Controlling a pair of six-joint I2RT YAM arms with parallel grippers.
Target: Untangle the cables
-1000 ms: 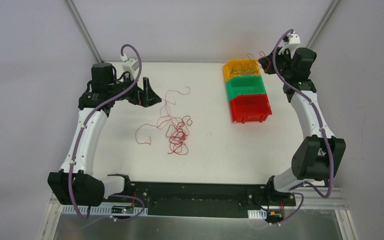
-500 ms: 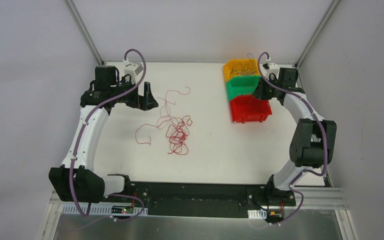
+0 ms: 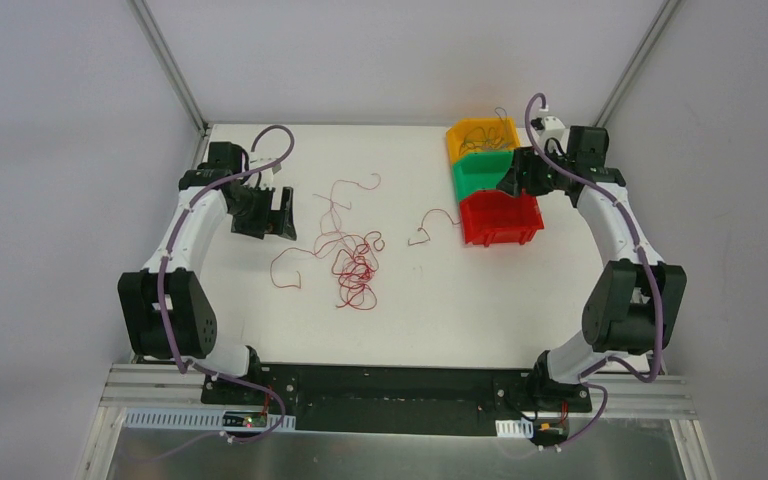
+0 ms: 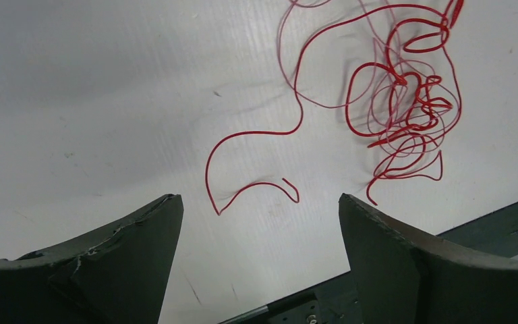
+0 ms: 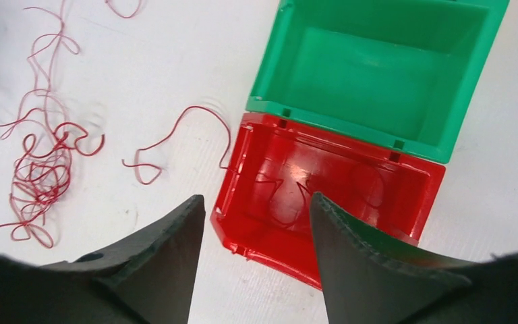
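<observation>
A tangle of thin red cables (image 3: 355, 265) lies left of the table's middle; it also shows in the left wrist view (image 4: 405, 101) and the right wrist view (image 5: 44, 172). One loose red cable (image 3: 428, 226) (image 5: 175, 131) lies apart, running over the red bin's left rim into the bin. My left gripper (image 3: 272, 212) (image 4: 260, 199) hovers open to the left of the tangle, over a trailing strand (image 4: 249, 189), with nothing between its fingers. My right gripper (image 3: 512, 180) (image 5: 256, 197) hangs open above the red bin's back edge, holding nothing.
Three bins stand in a row at the back right: yellow (image 3: 460, 135) with thin wires in it, green (image 3: 465, 178) (image 5: 472, 101), and red (image 3: 500, 236) (image 5: 270, 250) with faint strands on its floor. The black base rail (image 3: 390, 385) runs along the near edge.
My right gripper has come from above the yellow bin to the red bin and opened; a red cable now lies over the red bin's left rim. My left arm has swung nearer and lower.
</observation>
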